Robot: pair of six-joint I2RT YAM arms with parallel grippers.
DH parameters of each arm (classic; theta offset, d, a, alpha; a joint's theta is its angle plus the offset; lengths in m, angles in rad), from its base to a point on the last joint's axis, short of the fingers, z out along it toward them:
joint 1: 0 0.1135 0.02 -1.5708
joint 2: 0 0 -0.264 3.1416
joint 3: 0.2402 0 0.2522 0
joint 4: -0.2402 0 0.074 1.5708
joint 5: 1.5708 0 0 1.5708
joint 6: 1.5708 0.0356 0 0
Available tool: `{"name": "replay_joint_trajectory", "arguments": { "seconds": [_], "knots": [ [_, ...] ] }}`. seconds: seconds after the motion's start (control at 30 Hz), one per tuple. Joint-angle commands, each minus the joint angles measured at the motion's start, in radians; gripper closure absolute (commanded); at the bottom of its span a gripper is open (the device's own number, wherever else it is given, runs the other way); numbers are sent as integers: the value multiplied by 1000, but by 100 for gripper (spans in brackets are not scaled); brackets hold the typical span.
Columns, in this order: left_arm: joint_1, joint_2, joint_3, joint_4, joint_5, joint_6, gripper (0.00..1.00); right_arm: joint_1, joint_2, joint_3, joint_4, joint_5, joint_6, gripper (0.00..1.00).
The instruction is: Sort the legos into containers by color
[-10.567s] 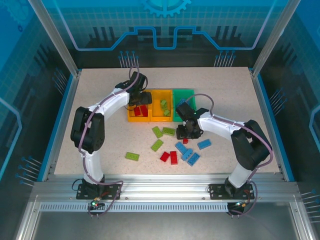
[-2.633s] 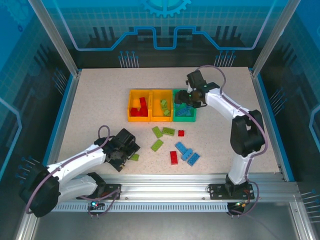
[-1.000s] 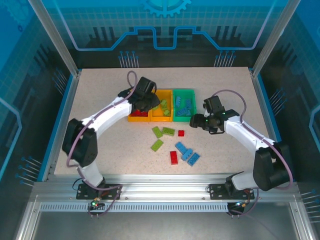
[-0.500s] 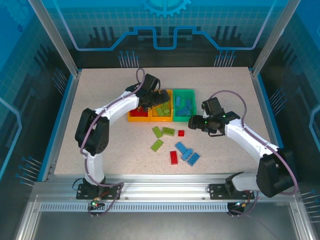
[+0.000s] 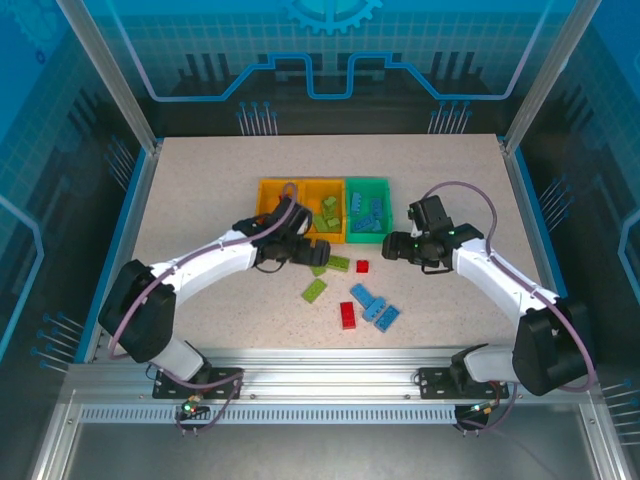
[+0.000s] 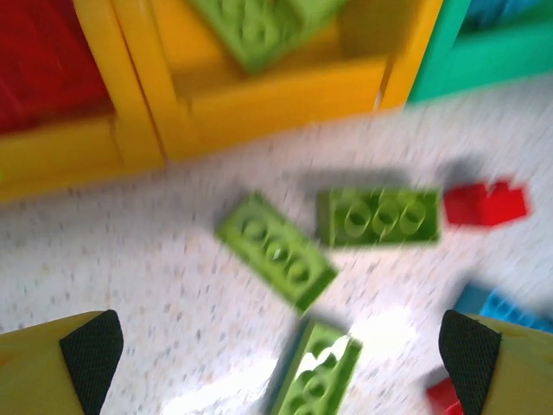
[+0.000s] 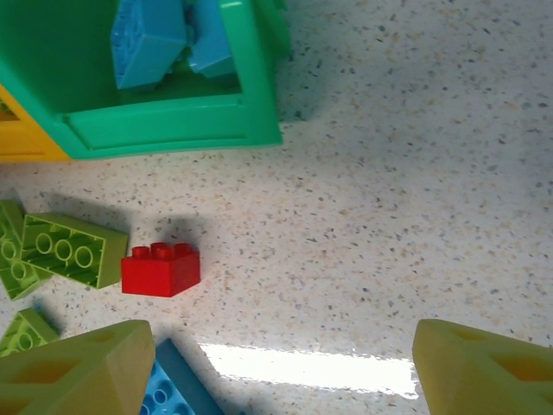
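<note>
Moved since earlier: left arm (image 5: 215,262), off the middle bin (image 5: 323,183) and across to just in front of it, its grasp gone from narrow to wide; right arm (image 5: 490,275), barely.
Nearest legos: red brick (image 5: 347,316) and blue bricks (image 5: 372,299) toward the arm bases, apart from both grasping ends.
Green bricks (image 5: 314,290): three loose, just before the bins.
Left fingers (image 5: 314,251): wide apart, holding nothing, low over those greens.
Right fingers (image 5: 390,246): apart, holding nothing, low near the green bin (image 5: 367,181).
Small red brick (image 5: 362,266): between the two arms, nearer the right one; squat, no real long axis.
Key relation: slanted green (image 6: 276,251) just ahead of the left fingers, long axis diagonal to their gap; probably a wrist turn needed before closing.
Bins: left bin (image 5: 262,200) with reds, middle bin with greens, green bin with blues, side by side.
Left wrist view, blurred: a green leaning inside the middle bin, another green low between the pads (image 6: 91,346).
Right wrist view, sharp: small red brick ahead and left, blues piled at the green bin's near wall.
Top view: near red and blue bricks, arm reach.
</note>
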Motion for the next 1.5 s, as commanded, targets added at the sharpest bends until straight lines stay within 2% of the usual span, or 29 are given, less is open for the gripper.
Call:
{"name": "replay_joint_trajectory", "arguments": {
  "seconds": [0.0, 0.3, 0.43, 0.57, 0.73, 0.93, 1.0, 1.13, 1.2, 1.3, 1.47],
  "knots": [
    [-25, -25, -51, 2, 4, 80, 2, -20, -30, -11, -17, -8, -7, 19],
    [-132, 64, -52, -3, 11, 149, 7, -29, -45, -39, -27, -2, 11, 19],
    [-140, 116, -47, -19, 12, 160, 14, -33, -57, -53, -32, 2, 11, 19],
    [-145, 142, -62, -10, 1, 152, 16, -42, -66, -62, -35, 10, 11, 18],
    [-146, 181, -43, 2, 18, 149, 28, -47, -70, -66, -34, -1, 11, 18],
    [-147, 221, -34, 7, 32, 148, 36, -47, -79, -71, -45, 12, 2, 18],
    [-147, 223, -40, 10, 36, 142, 42, -46, -86, -72, -48, 15, 2, 18],
    [-147, 214, -45, 7, 33, 133, 61, -46, -90, -75, -47, 13, 1, 18],
    [-147, 195, -42, 1, 34, 127, 65, -37, -99, -77, -47, 16, 0, 19],
    [-146, 156, -28, -23, 21, 112, 66, 10, -132, -86, -33, 30, -5, 20],
    [-133, 85, 52, -106, -73, 91, 65, 134, -181, -120, -20, 71, 37, 21]
  ]
}}
